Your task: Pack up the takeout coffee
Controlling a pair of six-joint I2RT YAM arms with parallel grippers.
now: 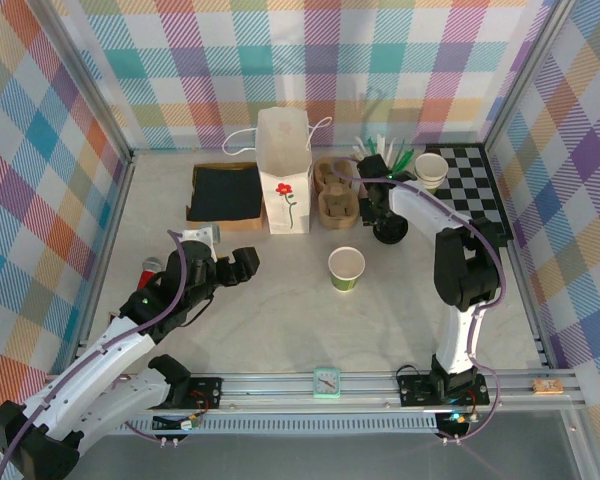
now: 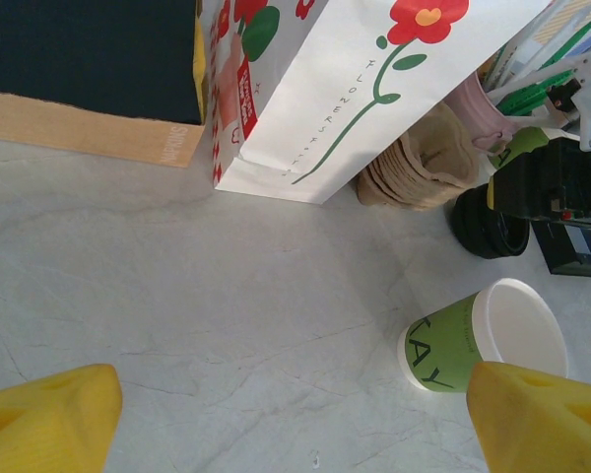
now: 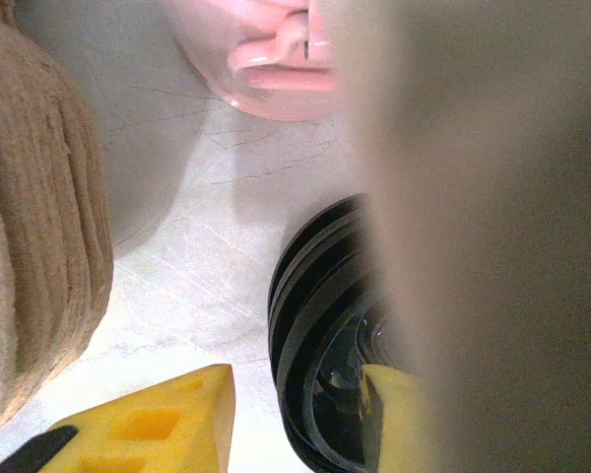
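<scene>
Partly closed, the right gripper's (image 3: 281,419) fingers (image 3: 167,429) straddle the rim of the black lid stack (image 3: 315,325), hemmed by cardboard trays (image 3: 39,227) left and a pink cup (image 3: 256,59) far. The left gripper (image 2: 294,419) is spread wide over bare table (image 2: 177,296). To its right the coffee cup (image 1: 346,268), lid not yet on, stands free, near of the bag (image 1: 283,170).

A green-and-cream paper cup (image 2: 453,345) is standing upright and lidless on the bench (image 2: 227,296), just ahead of one finger of the left tool (image 2: 295,424). Round black lids (image 3: 315,325) are sitting stacked, their rim lying between the fingers of the right tool (image 3: 276,414).
</scene>
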